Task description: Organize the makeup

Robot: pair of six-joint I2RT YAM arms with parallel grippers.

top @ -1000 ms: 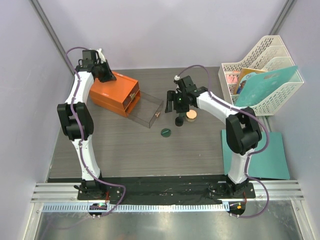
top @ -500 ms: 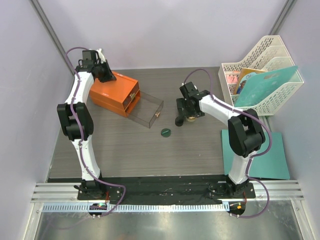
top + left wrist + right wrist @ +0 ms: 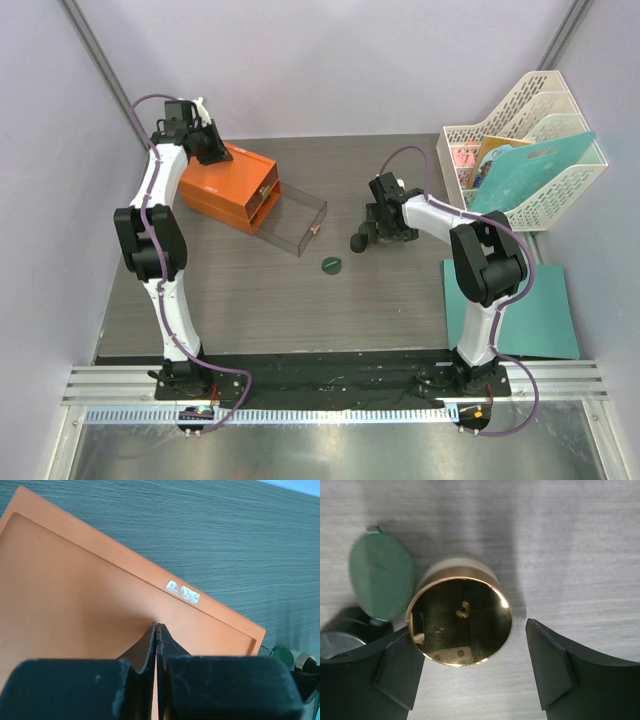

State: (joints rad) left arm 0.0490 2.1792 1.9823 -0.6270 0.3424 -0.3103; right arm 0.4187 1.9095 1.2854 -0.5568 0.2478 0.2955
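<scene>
right end effector is seen spread around the tan-lidded jar, on the tabletop's right half, nearer the far edge. left end effector is pressed together over the orange box.

Gold-topped jar is crowded by green disc on one side | bare tabletop is left open opposite

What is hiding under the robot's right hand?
A shiny gold-topped round jar sits between the fingers of the open right hand, with a green disc beside it. From above, the hand covers the jar.
</scene>
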